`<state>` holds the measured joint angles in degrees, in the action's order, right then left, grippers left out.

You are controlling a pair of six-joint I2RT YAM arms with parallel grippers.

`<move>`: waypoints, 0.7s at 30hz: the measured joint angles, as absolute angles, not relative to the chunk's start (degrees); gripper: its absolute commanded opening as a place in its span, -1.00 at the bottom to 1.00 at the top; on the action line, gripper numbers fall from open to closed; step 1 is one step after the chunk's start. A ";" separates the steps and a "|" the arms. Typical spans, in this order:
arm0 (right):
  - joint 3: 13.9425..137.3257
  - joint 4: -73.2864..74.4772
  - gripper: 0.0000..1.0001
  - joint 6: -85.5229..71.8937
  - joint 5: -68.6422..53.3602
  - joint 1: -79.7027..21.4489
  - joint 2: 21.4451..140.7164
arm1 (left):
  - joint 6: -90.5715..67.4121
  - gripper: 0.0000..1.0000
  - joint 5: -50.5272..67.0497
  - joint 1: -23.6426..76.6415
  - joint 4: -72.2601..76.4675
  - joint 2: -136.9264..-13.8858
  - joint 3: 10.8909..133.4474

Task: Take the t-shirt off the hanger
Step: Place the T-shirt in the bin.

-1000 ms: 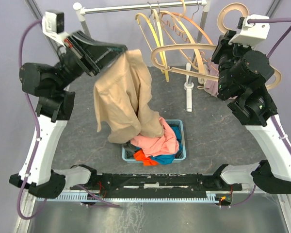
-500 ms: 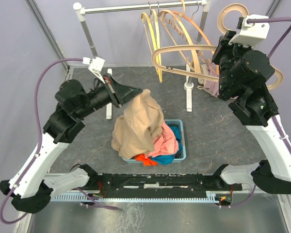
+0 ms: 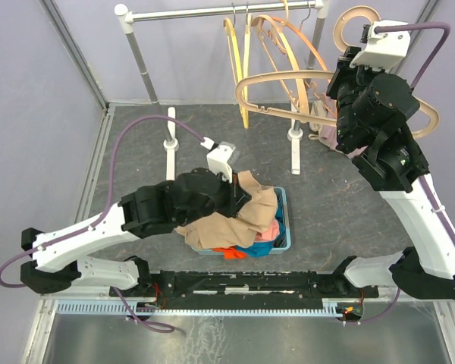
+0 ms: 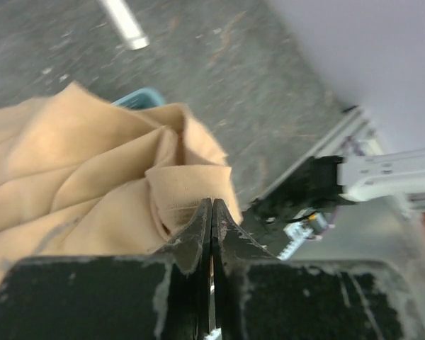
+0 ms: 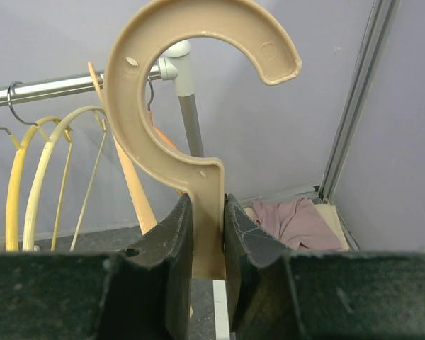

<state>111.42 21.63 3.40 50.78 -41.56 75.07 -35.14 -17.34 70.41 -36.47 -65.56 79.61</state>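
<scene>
Left pincer [image 4: 212, 207] clenched on tan t-shirt [image 4: 92, 163] half-hiding basket [image 4: 139, 95]; right pincer [image 5: 207, 209] grips hanger [image 5: 126, 85].

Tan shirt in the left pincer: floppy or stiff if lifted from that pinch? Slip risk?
Likely floppy: the tan shirt creases and bunches around the shut left pincer and slumps over the blue basket. Probably light; the cloth looks thin. Only a small fold is pinched, so it might slip if tugged.
</scene>
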 measured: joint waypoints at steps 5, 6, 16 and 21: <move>111.59 21.89 -0.94 3.36 50.02 -41.06 75.07 | -36.82 -0.95 -25.82 71.81 -42.02 -65.95 76.49; 111.66 21.91 -0.94 3.33 49.93 -40.95 75.07 | -36.71 -0.95 -26.83 71.81 -42.13 -65.82 76.53; 111.70 23.05 -0.95 1.54 48.21 -40.69 75.07 | -28.14 -0.95 -17.50 71.81 -30.35 -63.33 86.28; 111.70 23.86 -0.95 0.23 46.83 -40.64 75.05 | -25.96 -0.95 -7.60 70.11 -26.30 -66.22 94.17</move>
<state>111.70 23.86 0.23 46.83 -40.64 75.05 -25.96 -7.60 70.11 -26.30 -66.22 94.17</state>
